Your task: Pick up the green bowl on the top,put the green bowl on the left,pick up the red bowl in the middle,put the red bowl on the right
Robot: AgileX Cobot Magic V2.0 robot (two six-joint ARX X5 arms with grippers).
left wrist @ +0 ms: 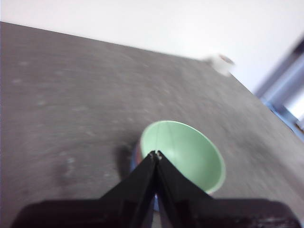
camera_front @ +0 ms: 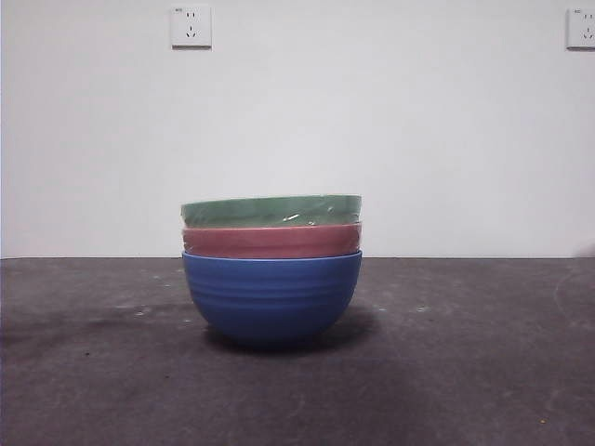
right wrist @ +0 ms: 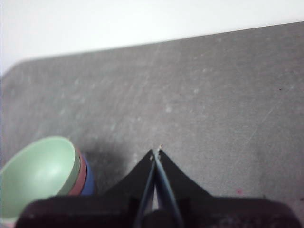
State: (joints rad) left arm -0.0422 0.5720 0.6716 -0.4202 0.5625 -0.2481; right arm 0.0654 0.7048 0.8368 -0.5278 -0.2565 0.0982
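Three nested bowls stand at the middle of the dark worktop (camera_front: pixel 93 372): the green bowl (camera_front: pixel 271 210) on top, the red bowl (camera_front: pixel 271 241) in the middle, and a blue bowl (camera_front: pixel 271 295) at the bottom, which alone touches the surface. Nesting leaves only a narrow band of each upper bowl's rim exposed, so the green bowl's rim is judged the natural place to grip first. The left end effector (left wrist: pixel 156 154) hangs short of the stack, its two black jaws pressed together and holding nothing, with the pale green interior (left wrist: pixel 185 154) just beyond its tips; this placement suits an approach to the top bowl, though the jaws would need to part before any grasp. The right end effector (right wrist: pixel 156 152) is likewise closed and empty, raised over bare worktop beside the stack, with the three rims (right wrist: pixel 78 171) visible at the edge of its view; it is moving. Neither arm shows in the front view. A white wall with two sockets (camera_front: pixel 191 26) backs the scene. No step of the task is yet done.
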